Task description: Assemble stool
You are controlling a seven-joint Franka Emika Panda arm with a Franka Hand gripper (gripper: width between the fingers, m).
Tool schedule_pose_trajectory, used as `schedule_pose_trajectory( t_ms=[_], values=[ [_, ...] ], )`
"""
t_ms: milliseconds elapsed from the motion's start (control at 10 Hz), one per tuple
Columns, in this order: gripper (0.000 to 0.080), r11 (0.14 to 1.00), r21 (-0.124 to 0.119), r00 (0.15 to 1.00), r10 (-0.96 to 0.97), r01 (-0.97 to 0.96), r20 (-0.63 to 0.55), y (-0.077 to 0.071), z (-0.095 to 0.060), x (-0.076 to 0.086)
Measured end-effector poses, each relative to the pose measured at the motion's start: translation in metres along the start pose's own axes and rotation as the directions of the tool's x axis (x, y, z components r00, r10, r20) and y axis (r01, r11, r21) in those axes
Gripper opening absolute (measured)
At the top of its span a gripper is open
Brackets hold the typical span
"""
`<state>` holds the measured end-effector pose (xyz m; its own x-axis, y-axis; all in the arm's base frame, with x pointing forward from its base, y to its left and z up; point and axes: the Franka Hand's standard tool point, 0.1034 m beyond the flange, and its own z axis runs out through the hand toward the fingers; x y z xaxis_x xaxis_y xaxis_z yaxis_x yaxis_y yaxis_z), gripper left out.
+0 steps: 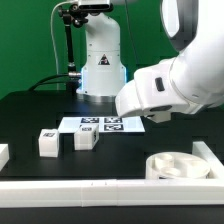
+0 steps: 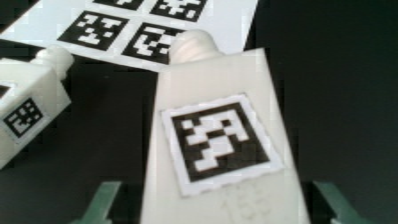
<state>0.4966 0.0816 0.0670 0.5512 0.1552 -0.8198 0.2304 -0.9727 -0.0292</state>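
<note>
A tagged leg (image 2: pixel 217 130) sits between the tool's (image 2: pixel 219 203) fingers, which are closed on it, holding it. A second leg (image 2: pixel 27 100) is beside it, near the marker board (image 2: pixel 125 25). The seat (image 1: pixel 176 163) rests on the desk (image 1: pixel 30 110) by the rail (image 1: pixel 80 190).

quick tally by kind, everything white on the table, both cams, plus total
Stool legs: 3, with the third leg held in the claw
Seat disc: 1
Marker board: 1
Border rail: 1
Total: 6
</note>
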Motion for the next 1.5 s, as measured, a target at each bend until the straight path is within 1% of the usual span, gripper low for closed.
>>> schedule_pose_trajectory(
  t_ms=[200, 300, 400, 500, 600, 700, 900, 1000, 1100, 1200, 1300, 1400, 1500],
  values=[
    [0.0328, 1.000, 0.000, 1.000, 0.000, 0.000, -0.019, 0.001, -0.003, 0.003],
    [0.0328, 1.000, 0.001, 0.999, 0.003, -0.003, -0.049, 0.003, -0.013, 0.001],
    [0.0328, 1.000, 0.001, 0.988, 0.008, -0.008, -0.156, 0.007, -0.035, 0.001],
    [0.0328, 1.000, 0.000, 0.979, 0.011, -0.012, -0.204, 0.010, -0.047, -0.007],
    [0.0328, 1.000, -0.005, 0.959, 0.011, -0.013, -0.282, 0.010, -0.057, -0.005],
    [0.0328, 1.000, -0.010, 0.929, 0.010, -0.014, -0.370, 0.010, -0.059, 0.000],
    [0.0328, 1.000, -0.017, 0.860, 0.007, -0.018, -0.511, 0.011, -0.063, 0.003],
    [0.0328, 1.000, -0.020, 0.838, 0.005, -0.019, -0.546, 0.010, -0.063, 0.002],
    [0.0328, 1.000, -0.024, 0.790, 0.001, -0.020, -0.613, 0.009, -0.074, 0.004],
    [0.0328, 0.999, -0.026, 0.741, -0.002, -0.021, -0.671, 0.007, -0.084, 0.001],
    [0.0328, 0.999, -0.024, 0.720, 0.002, -0.026, -0.694, 0.005, -0.089, -0.003],
    [0.0328, 0.999, -0.024, 0.641, -0.001, -0.027, -0.768, 0.004, -0.102, 0.002],
    [0.0328, 0.999, -0.026, 0.572, -0.005, -0.029, -0.820, 0.005, -0.100, 0.004]
  ],
)
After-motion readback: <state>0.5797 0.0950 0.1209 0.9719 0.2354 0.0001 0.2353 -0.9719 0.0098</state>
